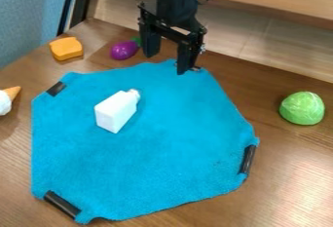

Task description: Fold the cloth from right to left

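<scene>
My tool (168, 58) stands wide at the far edge of the unfolded cloth (149, 158); I judge grasping comes first, so I'd align with the right black clip (247, 159).

Cam sits above the brown wood-grain table (296, 172), on its 6 o'clock side, facing 12 & looking down at a slant, approx. midway betw. overhead & level. Dist. is close: the bright blue fabric cloth (149, 153) fits whole & takes up most of the view, w/ a toy ice-cream cone w/ white top and orange-brown tip (10, 94) cut by the edge at 9. Far bkgd. incl. a blue-grey partition (32, 21) betw. 10 & 11 and a pale wood-grain backboard (253, 38) betw. 1 & 2. Black robot arm (174, 4) enters at 12, opp. the cam.
</scene>
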`<state>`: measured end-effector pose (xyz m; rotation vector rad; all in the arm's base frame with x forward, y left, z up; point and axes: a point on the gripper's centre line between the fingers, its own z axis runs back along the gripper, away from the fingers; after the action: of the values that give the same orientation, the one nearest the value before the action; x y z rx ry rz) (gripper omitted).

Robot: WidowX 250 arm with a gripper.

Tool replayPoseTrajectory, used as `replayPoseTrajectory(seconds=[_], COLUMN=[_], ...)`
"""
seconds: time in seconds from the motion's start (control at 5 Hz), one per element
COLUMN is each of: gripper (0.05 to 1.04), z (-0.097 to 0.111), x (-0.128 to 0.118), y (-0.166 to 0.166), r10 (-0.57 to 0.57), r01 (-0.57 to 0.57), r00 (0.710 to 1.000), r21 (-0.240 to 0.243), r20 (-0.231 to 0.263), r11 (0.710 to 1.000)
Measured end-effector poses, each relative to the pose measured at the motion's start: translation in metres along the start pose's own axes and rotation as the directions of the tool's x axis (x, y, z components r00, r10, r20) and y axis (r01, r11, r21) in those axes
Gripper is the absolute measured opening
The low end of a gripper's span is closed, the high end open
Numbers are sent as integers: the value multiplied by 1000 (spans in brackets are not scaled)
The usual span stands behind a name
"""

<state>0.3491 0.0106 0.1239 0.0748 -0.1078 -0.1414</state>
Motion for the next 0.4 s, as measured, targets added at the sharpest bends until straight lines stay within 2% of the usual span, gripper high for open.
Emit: replayPoseTrajectory(seconds=[0.2,0.4], gripper=[1000,1000], z=[-14,-31], x=[-3,-12], y=[-3,-24], r10=[0,-30], r01=[0,26], r00=[999,998], r21=[-13,-67], r20=[-39,-51], r11=[1000,997])
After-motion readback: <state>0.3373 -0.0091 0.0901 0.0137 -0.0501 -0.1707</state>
